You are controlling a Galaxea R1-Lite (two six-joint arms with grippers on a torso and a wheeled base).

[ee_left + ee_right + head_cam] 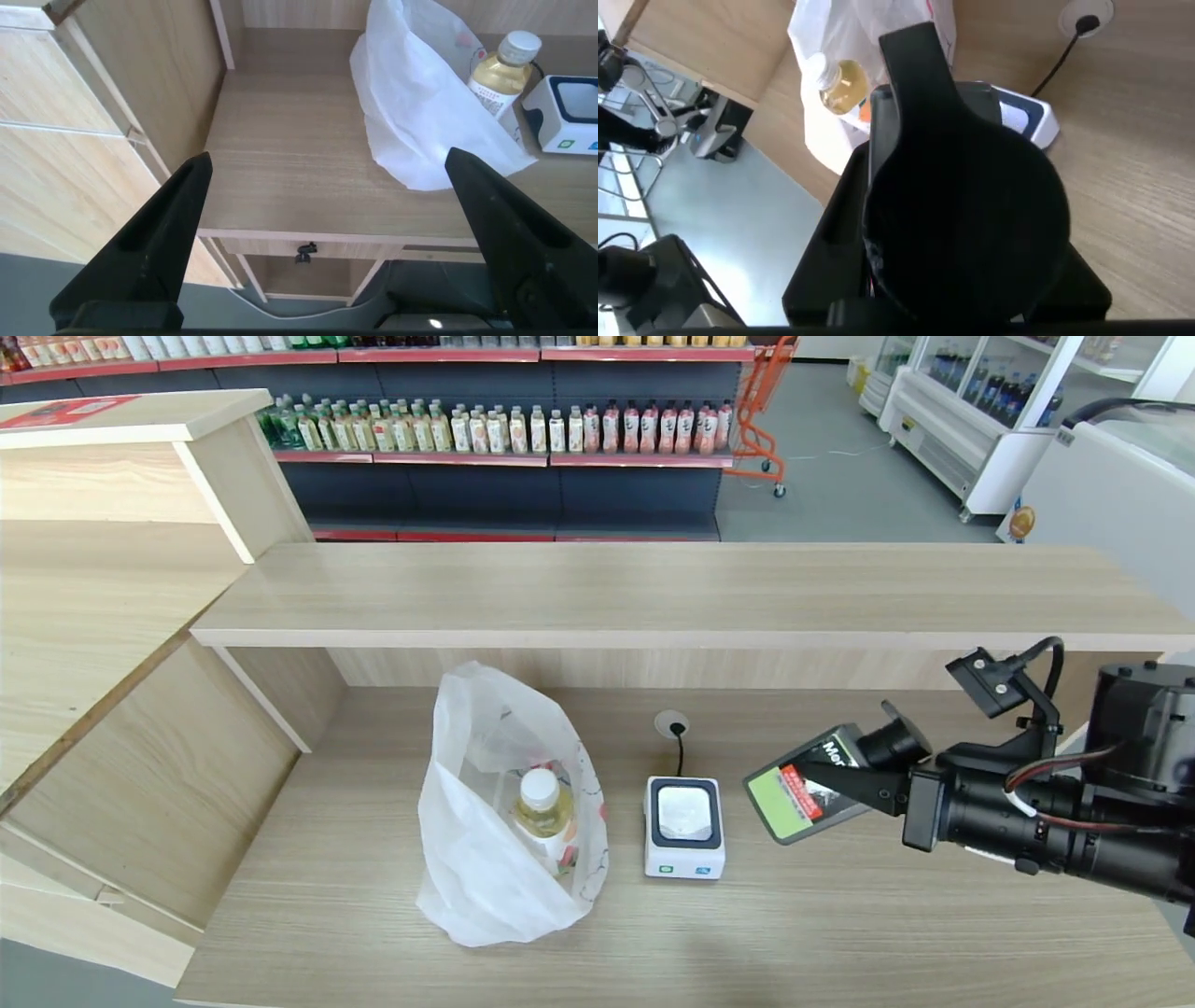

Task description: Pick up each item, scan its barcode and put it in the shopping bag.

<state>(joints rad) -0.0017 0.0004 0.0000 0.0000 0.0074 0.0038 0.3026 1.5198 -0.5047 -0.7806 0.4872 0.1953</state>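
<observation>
My right gripper (864, 775) is shut on a flat box-shaped item (808, 787) with a green and red face, held in the air just right of the barcode scanner (684, 826). In the right wrist view the dark item (962, 196) blocks most of the picture, with the scanner (1025, 114) behind it. A white plastic shopping bag (485, 840) stands left of the scanner, with a bottle (543, 814) of yellow drink upright inside. My left gripper (327, 233) hangs open off the counter's near left corner; the bag (420, 103) and bottle (500, 70) lie beyond it.
The scanner's cable runs to a round port (671, 721) in the counter. A raised wooden ledge (672, 593) runs along the back and a side panel (159, 775) walls the left. Bare counter lies in front of the bag and scanner.
</observation>
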